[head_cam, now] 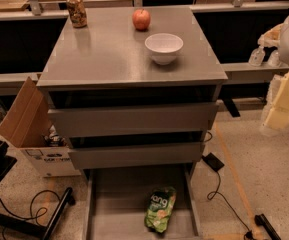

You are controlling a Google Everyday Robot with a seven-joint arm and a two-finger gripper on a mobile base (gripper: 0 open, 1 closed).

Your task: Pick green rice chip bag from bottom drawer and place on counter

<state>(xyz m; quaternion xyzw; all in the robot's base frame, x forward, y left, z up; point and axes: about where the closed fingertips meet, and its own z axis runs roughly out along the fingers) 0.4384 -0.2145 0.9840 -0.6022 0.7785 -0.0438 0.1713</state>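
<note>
The green rice chip bag lies flat in the open bottom drawer, near its front right corner. The two drawers above are pulled out only slightly. The grey counter tops the cabinet. My gripper shows as pale yellowish blocks at the right edge of the view. It hangs above the height of the counter, well to the right of the cabinet and far above the bag. It touches nothing.
On the counter stand a white bowl, a red apple and a brownish can. An open cardboard box sits left of the cabinet. Clear pump bottles stand on the right ledge. Cables lie on the floor.
</note>
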